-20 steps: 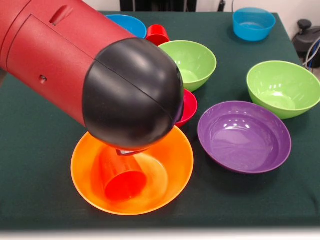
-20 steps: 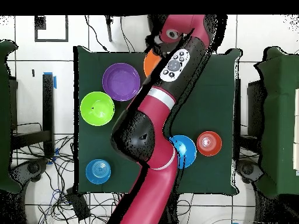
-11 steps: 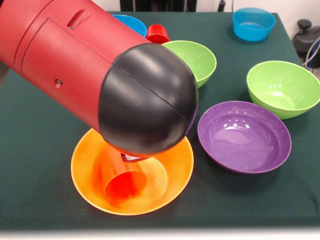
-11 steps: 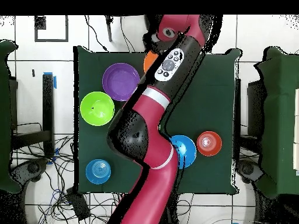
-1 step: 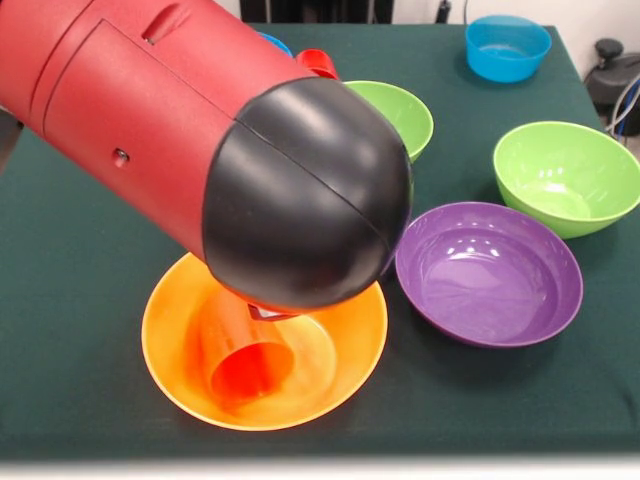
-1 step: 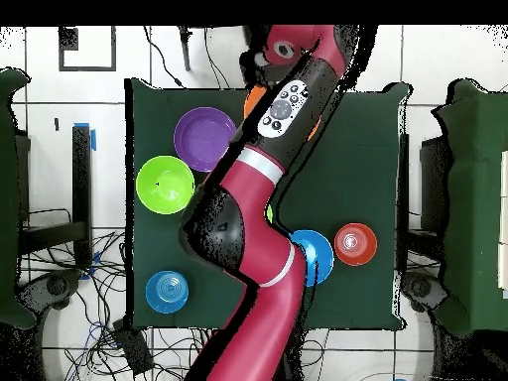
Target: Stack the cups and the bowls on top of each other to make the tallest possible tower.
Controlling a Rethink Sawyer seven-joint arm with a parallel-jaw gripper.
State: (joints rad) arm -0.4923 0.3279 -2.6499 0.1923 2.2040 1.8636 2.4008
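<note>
arm [image 5: 200,140] hides our gripper, so we cannot tell its state | big orange bowl [image 5: 170,360] at table's front edge, red cup [image 5: 245,365] inside, seemingly upside down | step: we judge tower building | next: bowl set level on cup

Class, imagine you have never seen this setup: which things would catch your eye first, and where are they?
The robot's arm fills the upper left of the front view, its rounded black end hanging over the big orange bowl at the table's near edge. A red cup sits tilted inside that bowl. To the right lies the wide purple bowl.
</note>
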